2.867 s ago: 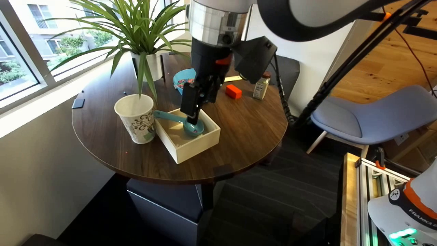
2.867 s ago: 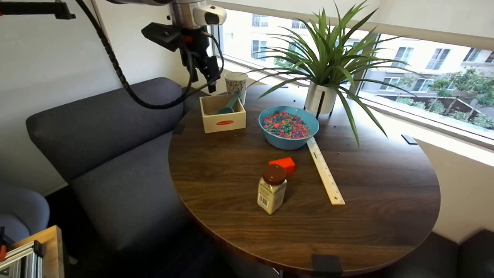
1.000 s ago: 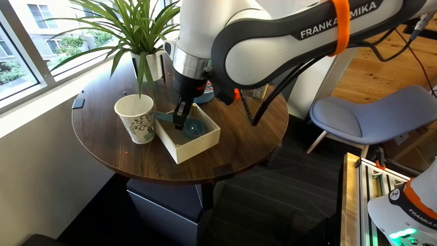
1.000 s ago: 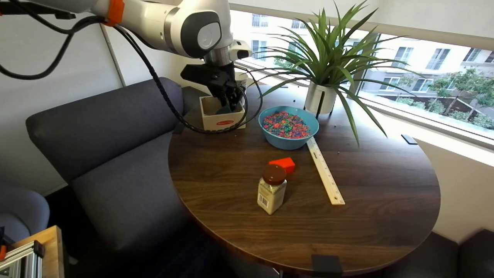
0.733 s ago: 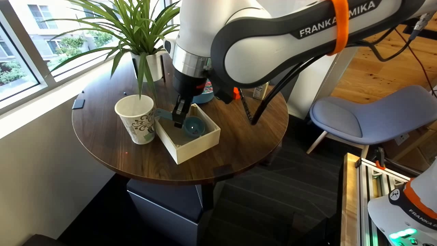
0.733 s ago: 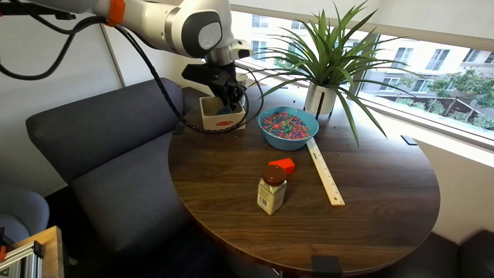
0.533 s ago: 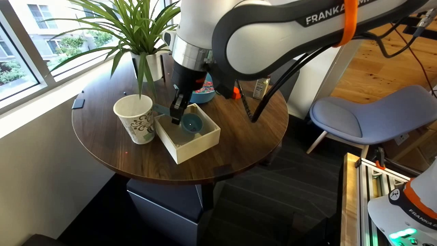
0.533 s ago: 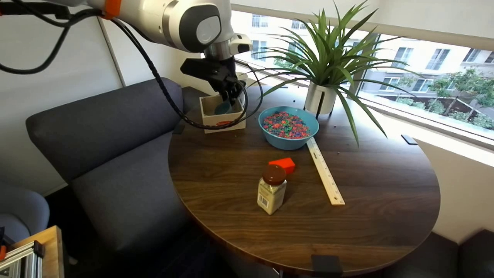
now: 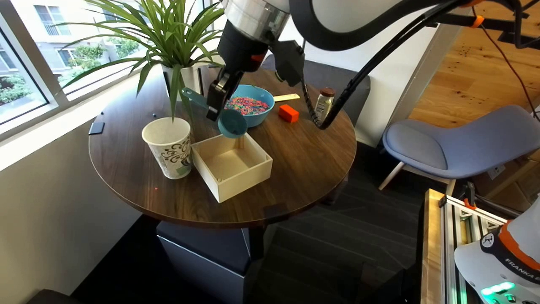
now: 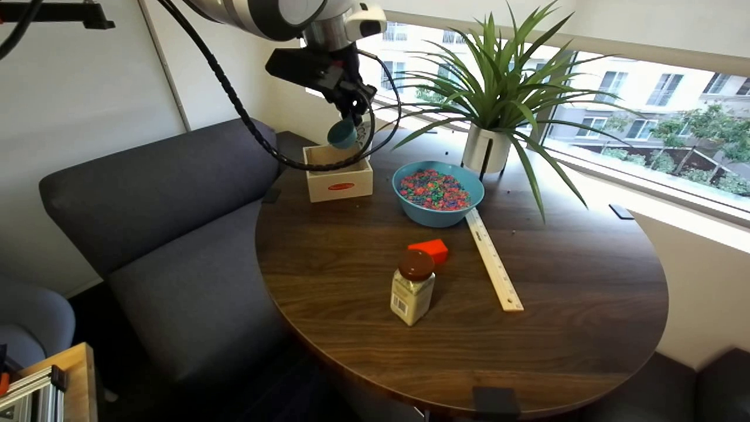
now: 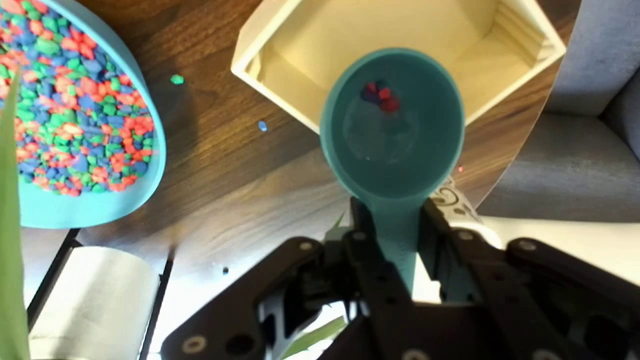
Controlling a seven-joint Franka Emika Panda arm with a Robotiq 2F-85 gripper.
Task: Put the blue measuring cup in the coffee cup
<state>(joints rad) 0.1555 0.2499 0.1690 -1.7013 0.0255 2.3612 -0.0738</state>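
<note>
A second earlier, the teal-blue round plastic measuring cup (image 11: 382, 150) had its bowl inside the square pale wooden box (image 9: 245, 180); now it hung above the box, its flat handle pinched between the black fingers (image 11: 362, 227). Its bowl was tilted and held a few red and dark-blue bits (image 11: 388, 103). The cream-white tapered paper cup (image 9: 171, 156) stood upright beside the box on the brown wooden worktop (image 9: 303, 156).

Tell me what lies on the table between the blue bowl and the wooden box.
One small green piece and one small blue piece; the wrist view shows them.
</note>
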